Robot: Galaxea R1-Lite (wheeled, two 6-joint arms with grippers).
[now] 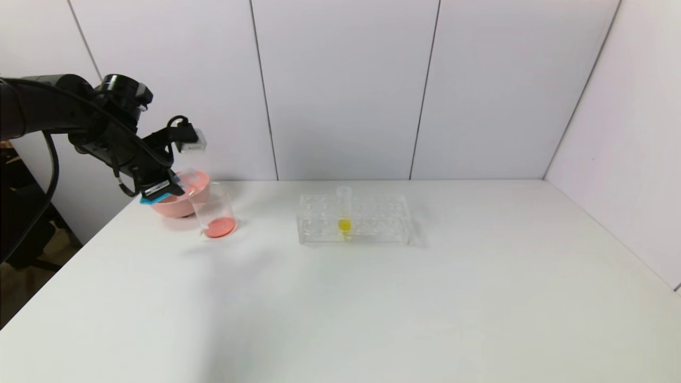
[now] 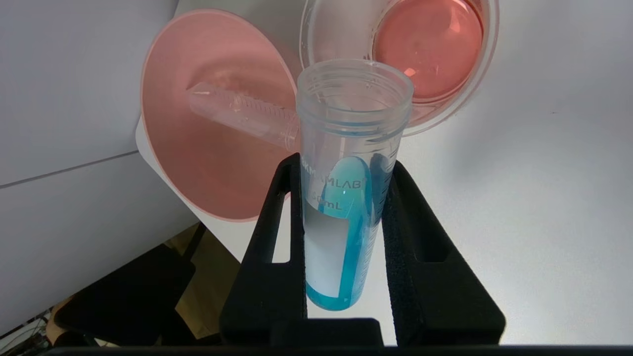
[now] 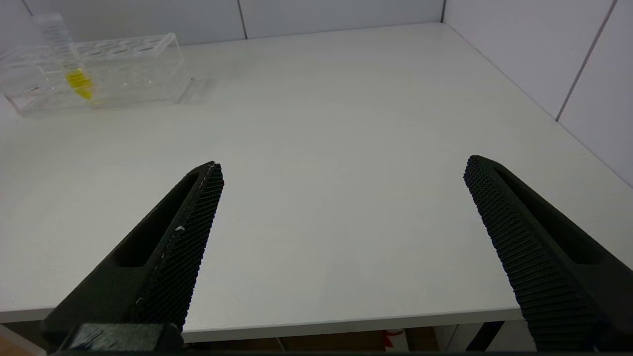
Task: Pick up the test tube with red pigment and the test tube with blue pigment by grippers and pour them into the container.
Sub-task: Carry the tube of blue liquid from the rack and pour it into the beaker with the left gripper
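Note:
My left gripper (image 1: 159, 189) is shut on the test tube with blue pigment (image 2: 346, 198) and holds it tilted above the table's far left, over the pink bowl. In the left wrist view the gripper (image 2: 343, 163) clamps the tube's middle. Blue liquid lies along the tube's wall, and its open mouth points toward the container (image 2: 430, 44). The container (image 1: 215, 210), a clear beaker, holds red liquid at its bottom. No tube with red liquid shows. An empty clear tube (image 2: 242, 113) lies in the bowl. My right gripper (image 3: 341, 168) is open and empty over the table's front edge.
The pink bowl (image 1: 175, 205) stands just left of the beaker and shows in the left wrist view (image 2: 207, 148). A clear tube rack (image 1: 372, 226) at mid-table holds a yellow-liquid tube (image 1: 344, 213). The rack also shows in the right wrist view (image 3: 128, 74).

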